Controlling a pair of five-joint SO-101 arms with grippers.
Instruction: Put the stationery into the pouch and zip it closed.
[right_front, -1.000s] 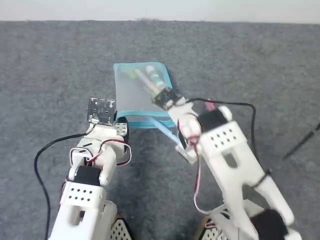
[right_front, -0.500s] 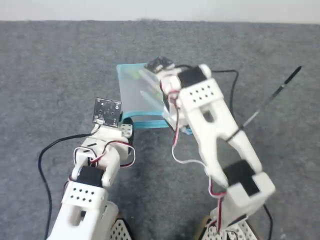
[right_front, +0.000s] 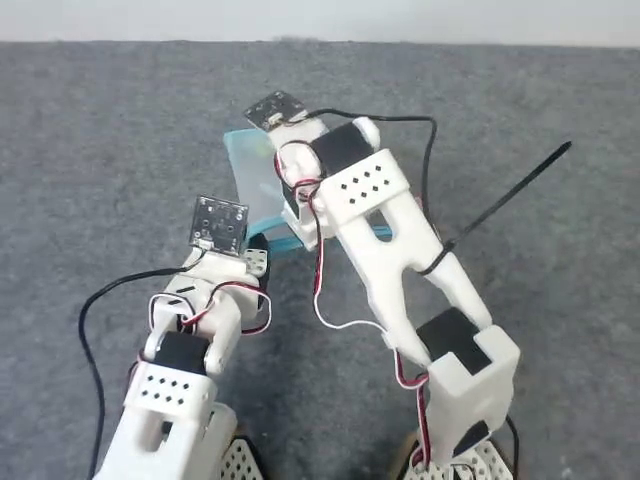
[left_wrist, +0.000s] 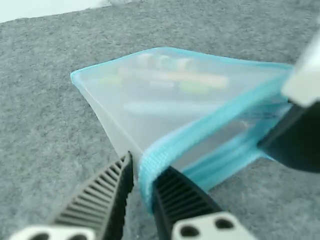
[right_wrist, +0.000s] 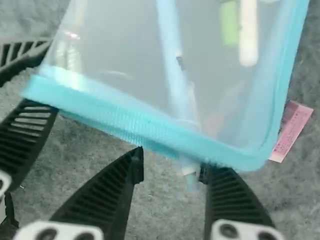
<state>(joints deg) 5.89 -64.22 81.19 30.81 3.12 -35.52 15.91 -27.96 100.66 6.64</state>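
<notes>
While the translucent blue-edged zip pouch (left_wrist: 170, 100) lies toward the grey felt table's (right_front: 100, 130) far edge, your left gripper (left_wrist: 144, 170) pinches its zip band. The right gripper (right_wrist: 172, 165) is spread around the pale blue pen (right_wrist: 172, 75), whose end pokes out. Risk: zipping now would likely jam on that pen.

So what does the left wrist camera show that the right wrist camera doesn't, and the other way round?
Left wrist camera: the left tool pinching one end of the pouch's blue zip band, with the pouch's far closed edge and open grey mat beyond it.
Right wrist camera: the right tool open just below the zip band, and a pink tag at the pouch's corner.
Both: the see-through pouch with pens inside, its blue zip band, and the grey mat under it.
</notes>
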